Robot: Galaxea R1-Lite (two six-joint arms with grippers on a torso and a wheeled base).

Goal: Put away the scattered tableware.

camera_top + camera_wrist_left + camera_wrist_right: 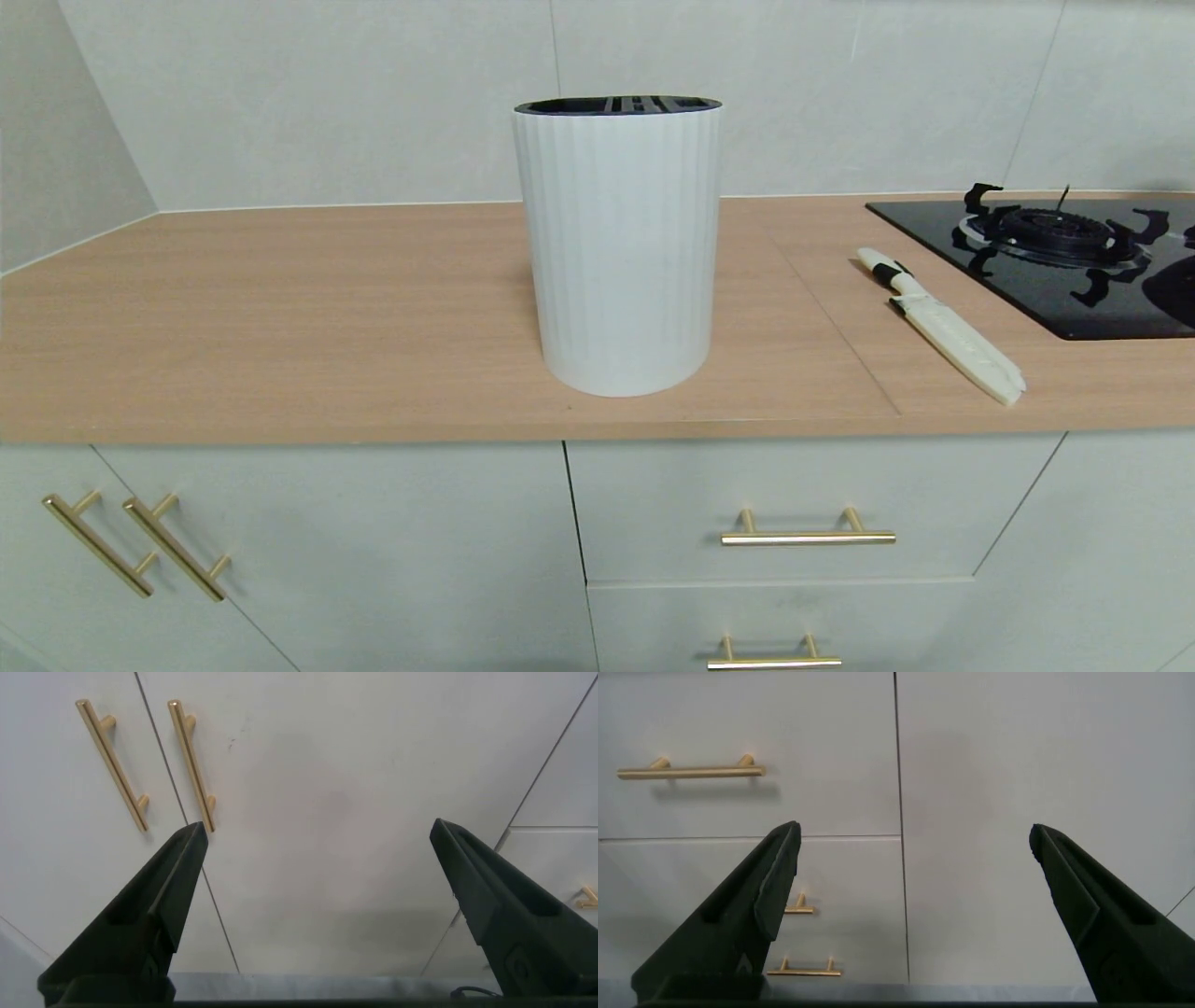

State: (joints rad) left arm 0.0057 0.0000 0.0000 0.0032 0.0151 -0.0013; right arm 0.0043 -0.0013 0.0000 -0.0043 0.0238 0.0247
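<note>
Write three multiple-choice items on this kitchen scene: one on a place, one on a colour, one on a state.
1. Where is the knife?
A. On the counter, between holder and hob
B. Inside the holder
C. On the hob

2. What colour is the holder's ribbed wall?
A. Black
B. Brown
C. White

3. How are the left gripper and right gripper?
A. Both shut on the knife
B. Both open
C. One open, one shut

Answers: 1 A, the knife lies flat on the wood to the right of the holder; 2 C, the wall is white under a black top; 3 B, each wrist view shows fingers wide apart with nothing between them.
</note>
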